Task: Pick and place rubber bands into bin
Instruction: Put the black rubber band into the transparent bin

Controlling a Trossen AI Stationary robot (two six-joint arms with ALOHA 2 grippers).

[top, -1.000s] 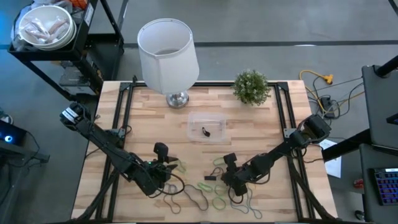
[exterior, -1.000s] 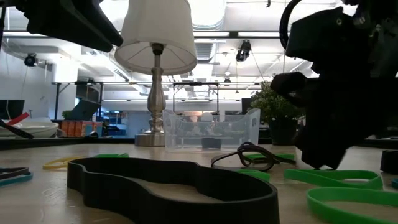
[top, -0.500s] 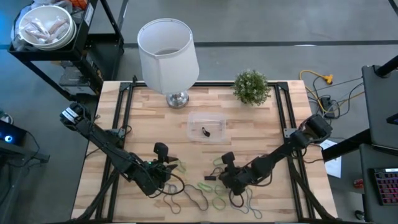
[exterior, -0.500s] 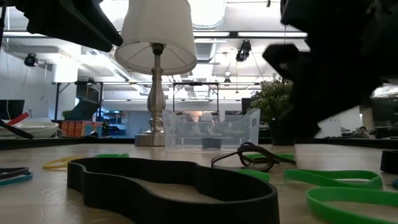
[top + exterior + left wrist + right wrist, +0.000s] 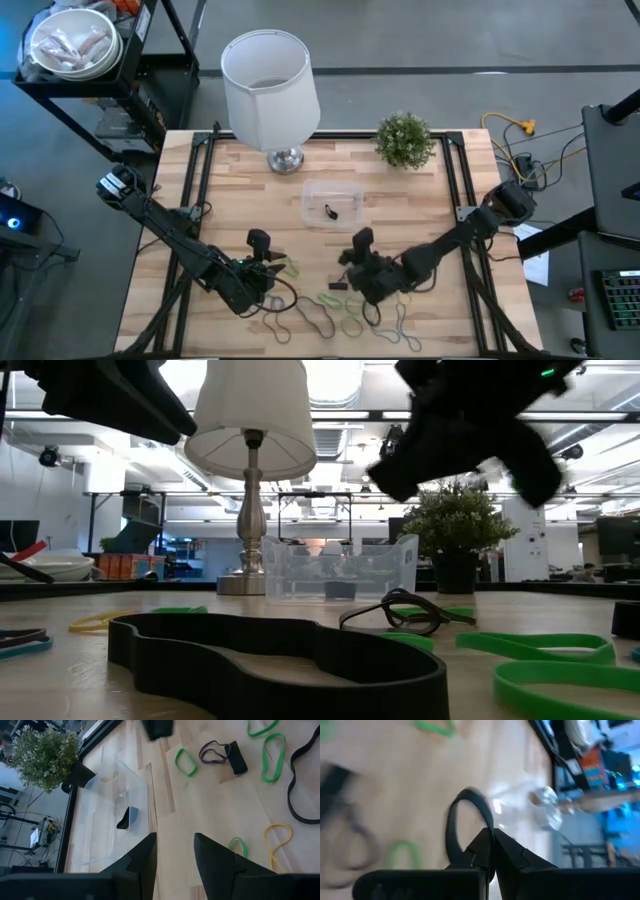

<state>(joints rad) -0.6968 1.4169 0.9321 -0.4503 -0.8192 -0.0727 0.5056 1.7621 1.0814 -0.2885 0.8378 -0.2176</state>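
- The bin point(image 5: 332, 204) sat ahead of our right gripper point(image 5: 490, 837); we judged the carry could fall short.
- Its fingers were clamped on a dark rubber band point(image 5: 454, 820); that thin pinch might slip.
- Our left gripper point(image 5: 172, 852) waited apart, bands below it.

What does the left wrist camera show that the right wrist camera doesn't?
Left wrist only: the plant, the black band inside the bin, a yellow band, and the open left claw.
Right wrist only: the right claw shut on a dark band, lifted off the table.
Both: the wooden table and green bands.
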